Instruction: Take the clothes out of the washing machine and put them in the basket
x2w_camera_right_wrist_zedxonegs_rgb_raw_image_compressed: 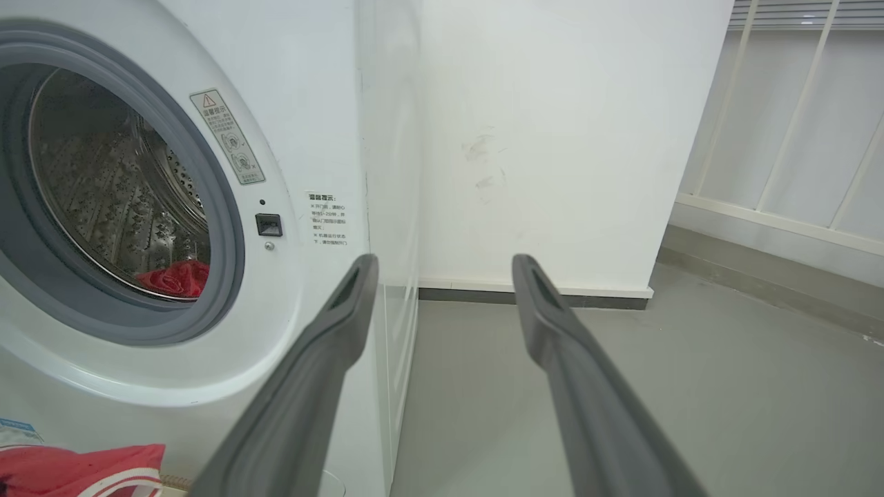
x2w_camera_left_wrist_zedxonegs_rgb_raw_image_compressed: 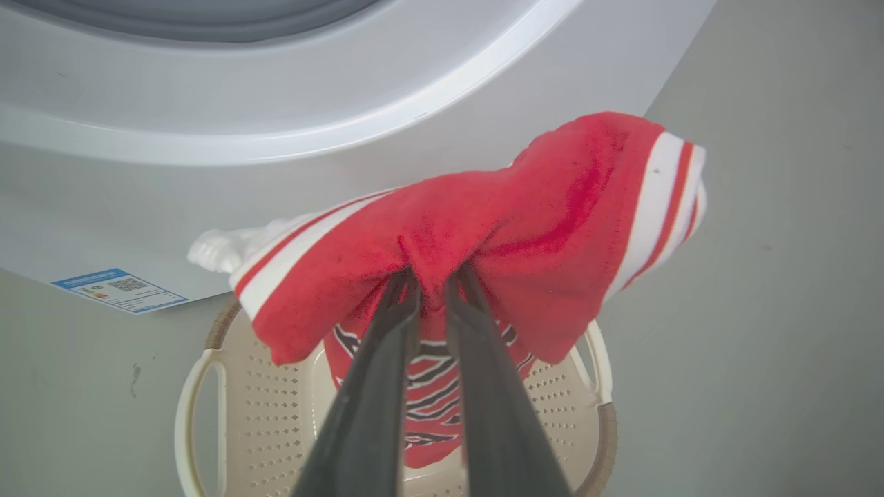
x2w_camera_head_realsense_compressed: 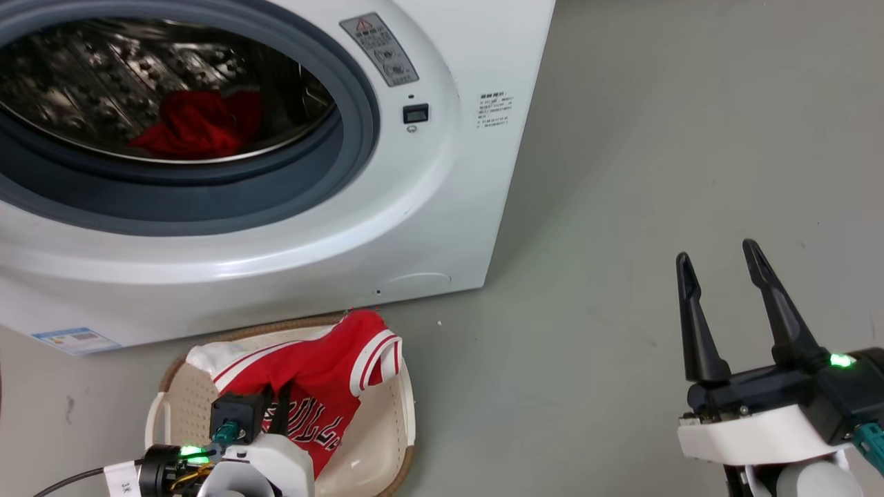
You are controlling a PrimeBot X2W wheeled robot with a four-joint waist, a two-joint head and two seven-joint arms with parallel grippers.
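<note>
The white washing machine (x2w_camera_head_realsense_compressed: 428, 207) fills the upper left of the head view, its porthole uncovered. A red piece of the clothes (x2w_camera_head_realsense_compressed: 197, 124) lies at the bottom of the steel drum; the right wrist view shows that red piece (x2w_camera_right_wrist_zedxonegs_rgb_raw_image_compressed: 176, 277) too. Below the machine's front stands the cream basket (x2w_camera_head_realsense_compressed: 404, 421). A red jersey (x2w_camera_left_wrist_zedxonegs_rgb_raw_image_compressed: 552, 207) with white-and-red trim hangs bunched over the basket, its lettered part down inside. My left gripper (x2w_camera_left_wrist_zedxonegs_rgb_raw_image_compressed: 431, 279) is shut on the jersey's middle fold. My right gripper (x2w_camera_head_realsense_compressed: 718, 259) is open over bare floor at the lower right, holding nothing.
Grey floor (x2w_camera_head_realsense_compressed: 656, 172) stretches to the right of the machine. In the right wrist view a white wall (x2w_camera_right_wrist_zedxonegs_rgb_raw_image_compressed: 552, 138) stands behind the machine and pale railing bars (x2w_camera_right_wrist_zedxonegs_rgb_raw_image_compressed: 794, 138) run along the far right. A blue label (x2w_camera_head_realsense_compressed: 76, 339) sits low on the machine's front.
</note>
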